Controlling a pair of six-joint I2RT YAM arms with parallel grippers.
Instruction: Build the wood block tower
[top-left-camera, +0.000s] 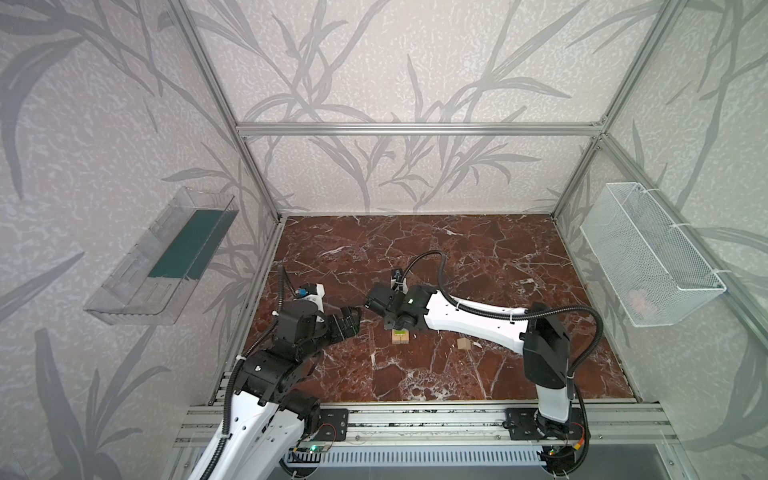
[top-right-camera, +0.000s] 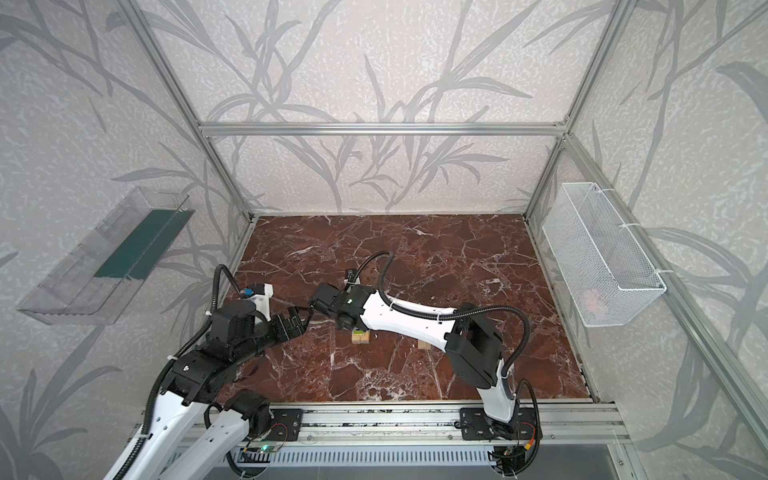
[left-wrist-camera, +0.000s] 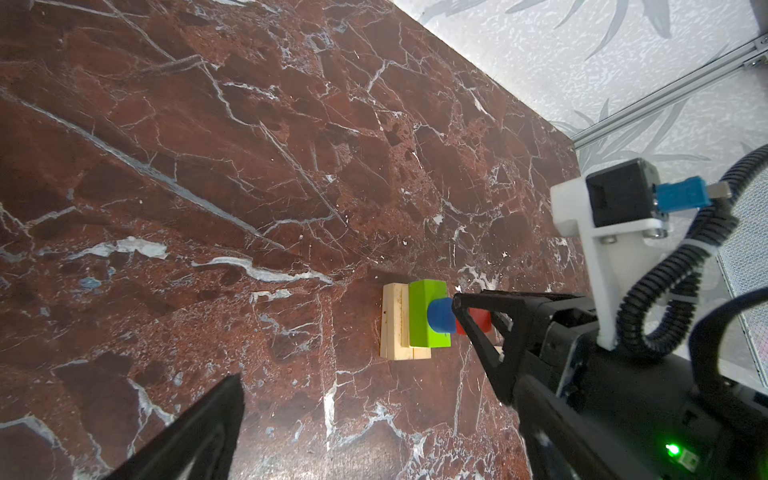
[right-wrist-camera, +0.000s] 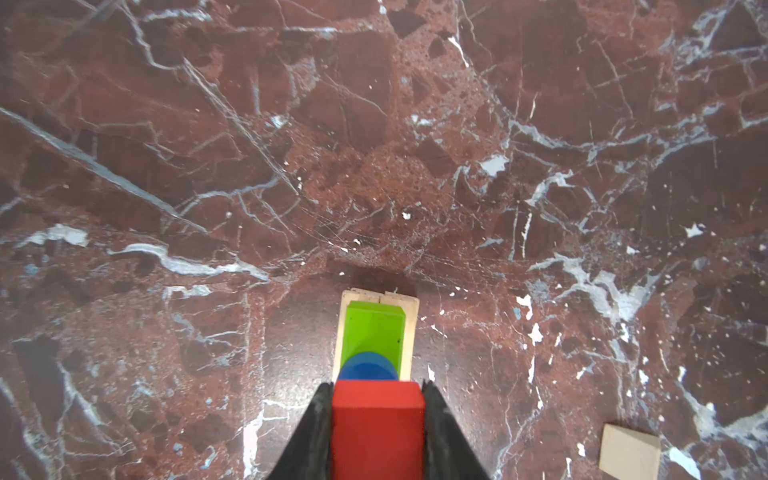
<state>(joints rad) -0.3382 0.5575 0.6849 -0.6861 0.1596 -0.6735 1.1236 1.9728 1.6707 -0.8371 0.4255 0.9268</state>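
Lower the red cube (right-wrist-camera: 377, 428), clamped in the right gripper (right-wrist-camera: 377, 388), straight onto the blue piece (right-wrist-camera: 368, 368) topping the tower (top-left-camera: 400, 338), and release only once seated flat. Avoid brushing it with the left gripper (top-left-camera: 352, 321), spread wide and empty at its 9 o'clock. Dark-red marble table (top-left-camera: 478, 249), tower toward its 7 o'clock, pale pointed piece (top-left-camera: 464, 343) at the tower's 3 o'clock; leaf-patterned walls (top-left-camera: 395, 62), mesh basket (top-left-camera: 623, 249) at 3, clear tray (top-left-camera: 137, 286) at 9.

Marble table (top-left-camera: 498, 257), clear wall bin (top-left-camera: 124, 291), mesh basket (top-left-camera: 648, 257).
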